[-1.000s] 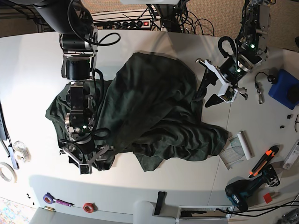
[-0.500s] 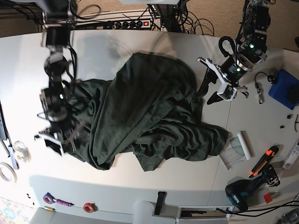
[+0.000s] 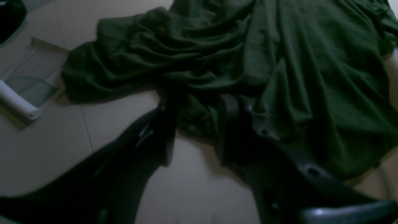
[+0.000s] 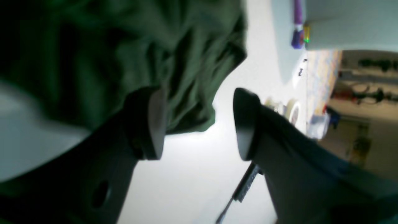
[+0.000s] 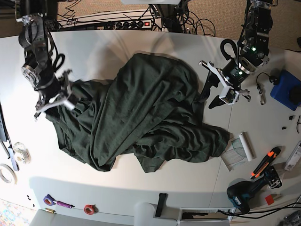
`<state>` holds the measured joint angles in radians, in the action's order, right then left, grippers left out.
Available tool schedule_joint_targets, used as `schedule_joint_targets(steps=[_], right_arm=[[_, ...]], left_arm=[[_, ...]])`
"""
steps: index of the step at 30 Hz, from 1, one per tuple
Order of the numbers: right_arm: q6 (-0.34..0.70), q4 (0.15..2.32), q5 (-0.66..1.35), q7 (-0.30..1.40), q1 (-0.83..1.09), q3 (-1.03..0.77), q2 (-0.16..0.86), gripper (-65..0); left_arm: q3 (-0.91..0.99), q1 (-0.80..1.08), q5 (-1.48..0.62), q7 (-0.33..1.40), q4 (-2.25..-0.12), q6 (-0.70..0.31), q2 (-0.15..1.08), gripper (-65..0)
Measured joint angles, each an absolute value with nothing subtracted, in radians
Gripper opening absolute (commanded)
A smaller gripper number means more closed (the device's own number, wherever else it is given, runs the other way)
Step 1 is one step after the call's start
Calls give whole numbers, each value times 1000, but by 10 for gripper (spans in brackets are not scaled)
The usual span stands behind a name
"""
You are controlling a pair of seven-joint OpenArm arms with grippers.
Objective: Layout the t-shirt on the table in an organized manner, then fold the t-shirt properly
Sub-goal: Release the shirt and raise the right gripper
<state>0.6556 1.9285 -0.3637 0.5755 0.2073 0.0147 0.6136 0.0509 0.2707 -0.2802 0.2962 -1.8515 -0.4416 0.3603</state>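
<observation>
The dark green t-shirt (image 5: 146, 117) lies crumpled in a wide heap across the middle of the table. In the base view my right gripper (image 5: 53, 104) hangs open over the shirt's left edge. Its wrist view shows the right gripper (image 4: 199, 124) with jaws apart, nothing between them, and the shirt (image 4: 149, 56) behind the left finger. My left gripper (image 5: 210, 96) is open at the shirt's right edge. In the left wrist view the left gripper (image 3: 196, 127) stands over a fold of the shirt (image 3: 279, 62), with its fingertips on either side of the hem.
A paper roll (image 5: 241, 148), an orange cutter (image 5: 265, 162) and a drill (image 5: 244, 193) lie at the right front. A blue object (image 5: 287, 89) sits far right. Tape rolls (image 5: 7, 173), a purple marker (image 5: 56, 203) and red tape (image 5: 89, 208) lie at the left front.
My right arm swung from the shirt's front-left corner back toward the far left. The shirt's left part still lies where it was. The left arm barely moved.
</observation>
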Motion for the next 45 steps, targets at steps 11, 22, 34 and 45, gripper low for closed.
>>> schedule_joint_targets(steps=[11, 22, 34, 45], right_arm=[[707, 1991, -542, 582, 405, 15, 703, -315], [711, 1990, -583, 519, 451, 15, 711, -315], [711, 1990, -605, 485, 451, 15, 711, -315], [701, 1843, -605, 458, 394, 16, 711, -315]], left_arm=[[51, 271, -281, 299, -1851, -442, 360, -416], [51, 271, -281, 299, -1851, -442, 360, -416], [51, 271, -319, 299, -1851, -442, 360, -416], [51, 271, -319, 307, -1851, -442, 361, -416]])
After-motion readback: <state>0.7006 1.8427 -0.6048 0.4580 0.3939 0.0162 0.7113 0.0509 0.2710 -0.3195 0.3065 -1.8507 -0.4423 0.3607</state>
